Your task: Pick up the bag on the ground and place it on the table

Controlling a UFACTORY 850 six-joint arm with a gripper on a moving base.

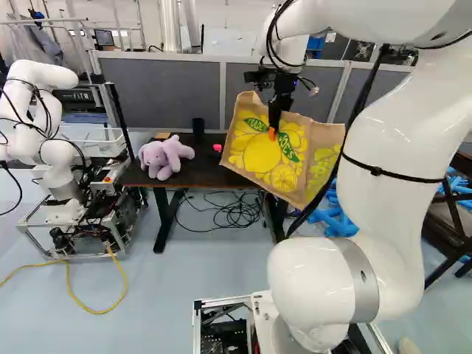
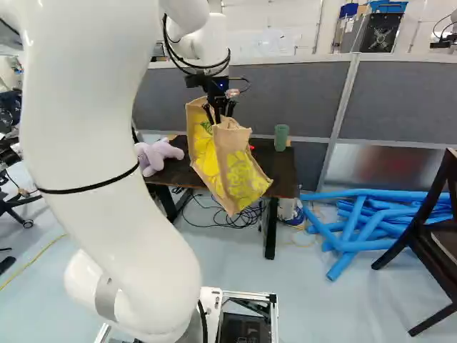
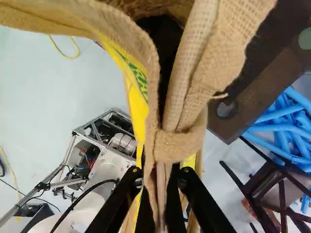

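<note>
Dark table (image 1: pixel 203 171) behind burlap bag (image 1: pixel 254 153) in tool (image 1: pixel 273 131), bag interior shadowy.

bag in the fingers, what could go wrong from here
The bag seems to hang partly below the top of the table, so it may catch the edge if moved straight across. The fingers pinch it only near its top, so it could swing or slip. A wide swing might knock the green cup.
</note>
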